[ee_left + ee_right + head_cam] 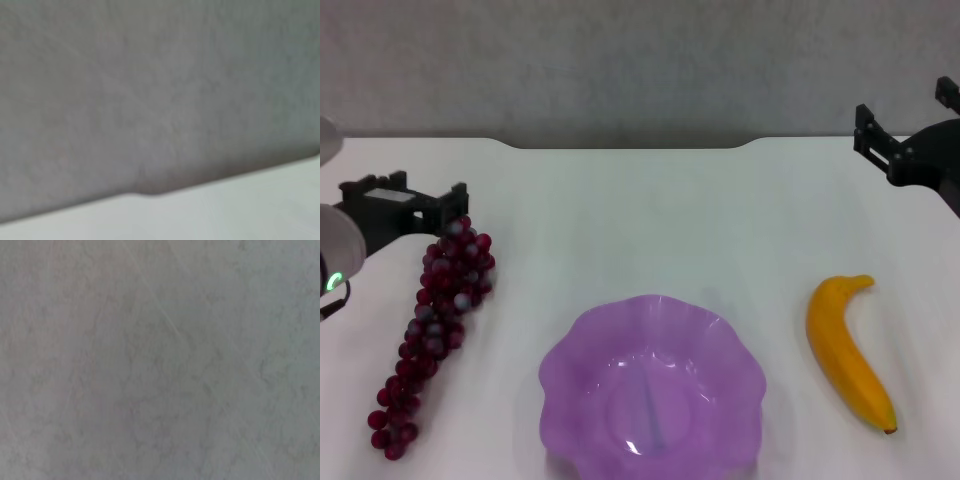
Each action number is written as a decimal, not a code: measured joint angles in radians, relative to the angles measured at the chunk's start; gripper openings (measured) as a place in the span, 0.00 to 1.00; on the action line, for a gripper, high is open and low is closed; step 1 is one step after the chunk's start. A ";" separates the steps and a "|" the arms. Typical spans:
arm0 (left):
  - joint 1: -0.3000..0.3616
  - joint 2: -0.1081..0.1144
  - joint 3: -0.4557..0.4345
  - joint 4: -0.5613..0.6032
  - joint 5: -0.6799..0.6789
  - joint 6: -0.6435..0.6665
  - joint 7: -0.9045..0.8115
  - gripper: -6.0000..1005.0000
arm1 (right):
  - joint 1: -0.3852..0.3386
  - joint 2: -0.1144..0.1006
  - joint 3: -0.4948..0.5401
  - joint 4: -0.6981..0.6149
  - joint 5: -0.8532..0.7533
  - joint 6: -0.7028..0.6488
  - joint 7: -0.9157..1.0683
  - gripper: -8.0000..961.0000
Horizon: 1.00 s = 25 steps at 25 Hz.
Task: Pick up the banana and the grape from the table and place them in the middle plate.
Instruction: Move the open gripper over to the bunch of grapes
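Plainly, no fruit is lifted yet: the white table (640,210) carries all 3 task things, and the scalloped purple middle plate (652,392) sits empty at its near edge. Left of it lies the grape bunch (432,325), with the left gripper (440,205) just behind its top, jaws standing apart and holding nothing. I judge a descent onto the bunch comes next. Right of the plate rests the banana (848,352); the right gripper (905,130) waits well behind it, also spread and empty. Nothing blocks either path.

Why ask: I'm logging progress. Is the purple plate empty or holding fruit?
Empty. The middle plate shows only its bare inside; the grape and the banana lie on the table.
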 joint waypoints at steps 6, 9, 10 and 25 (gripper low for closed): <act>-0.102 -0.001 -0.044 0.097 0.006 -0.128 0.006 0.74 | 0.005 0.000 -0.001 0.001 0.002 0.000 0.000 0.93; -0.132 -0.001 -0.056 0.138 0.006 -0.147 0.006 0.74 | 0.005 0.000 -0.001 0.005 0.002 0.004 0.000 0.92; -0.137 -0.001 -0.059 0.144 0.006 -0.150 0.006 0.74 | 0.006 0.000 -0.001 0.006 0.002 0.006 0.000 0.92; -0.160 -0.001 -0.080 0.166 0.003 -0.183 0.007 0.74 | 0.004 0.000 -0.003 0.012 0.002 0.008 0.000 0.93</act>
